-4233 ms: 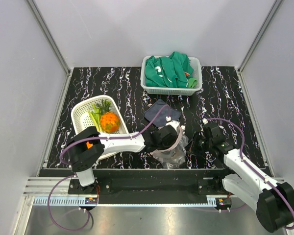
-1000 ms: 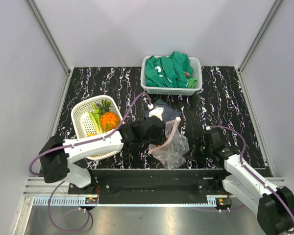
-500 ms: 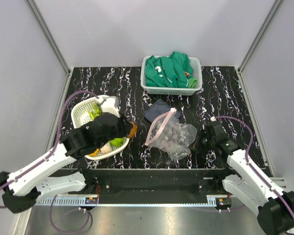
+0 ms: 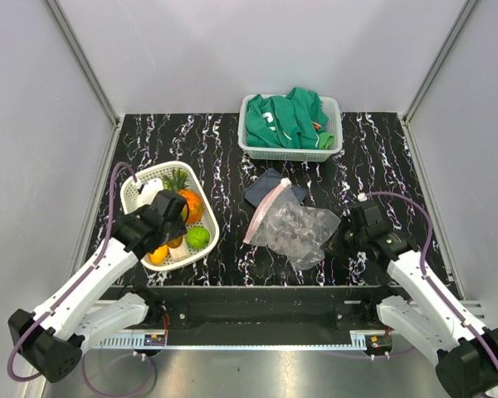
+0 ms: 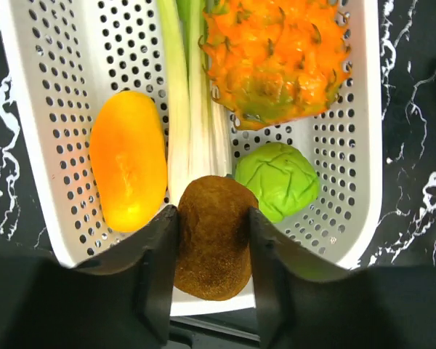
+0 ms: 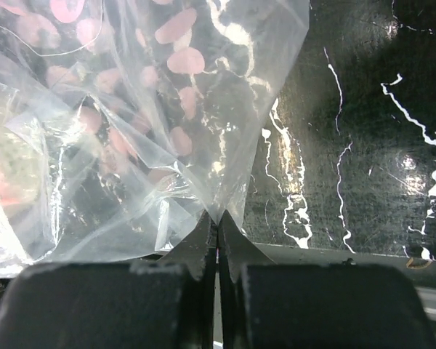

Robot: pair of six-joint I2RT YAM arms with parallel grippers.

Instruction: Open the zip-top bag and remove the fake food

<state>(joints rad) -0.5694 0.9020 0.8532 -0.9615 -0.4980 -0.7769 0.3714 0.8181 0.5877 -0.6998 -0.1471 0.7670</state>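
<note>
And there it was: the left gripper (image 5: 212, 222) hung over the near end of the white basket (image 5: 352, 145), its two fingers clasped on either side of a fuzzy brown piece (image 5: 213, 254) of fake food, not yet let go. Below it the haul was piling up nicely in the basket: the orange pineapple (image 5: 276, 58), the pale leek (image 5: 189, 109) lying lengthwise, a yellow-orange piece (image 5: 127, 160) on one side and a green round piece (image 5: 276, 178) tucked on the other. Over in the middle of the table (image 4: 382, 166), the zip-top bag (image 4: 295, 228) lay crumpled and slack, its pinkish zip strip (image 4: 264, 214) running along the edge nearest the basket, well apart from the food. The right gripper (image 6: 218, 231) was pinched tight on a corner of that plastic, pinning it at the bag's far side. By the look of things the opening was done and most of the emptying too; what remained was dropping the brown piece in. From above the bag looked empty, though the wrist view's pale smudge at its left edge was too blurred to call.
</note>
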